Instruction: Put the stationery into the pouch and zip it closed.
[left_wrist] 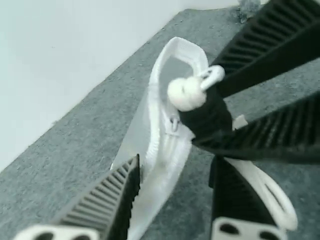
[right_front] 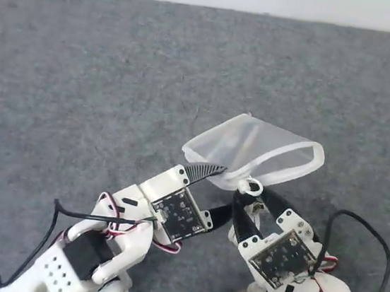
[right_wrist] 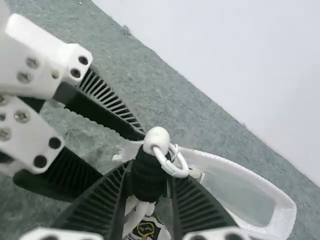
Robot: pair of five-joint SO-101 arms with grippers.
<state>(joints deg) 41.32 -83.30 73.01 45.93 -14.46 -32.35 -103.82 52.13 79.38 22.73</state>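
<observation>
the right gripper (right_wrist: pixel 149 178) clamps the zipper pull (right_wrist: pixel 157 140); the left gripper (left_wrist: pixel 175 172) stands open astride the pouch (right_front: pixel 258 150). it should pinch that edge before the pull is drawn straight along the zip.

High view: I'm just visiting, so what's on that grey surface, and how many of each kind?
pincers: 2 (left pincer, right pincer)
pouch: 1
zipper pull: 1
Total: 4
</observation>
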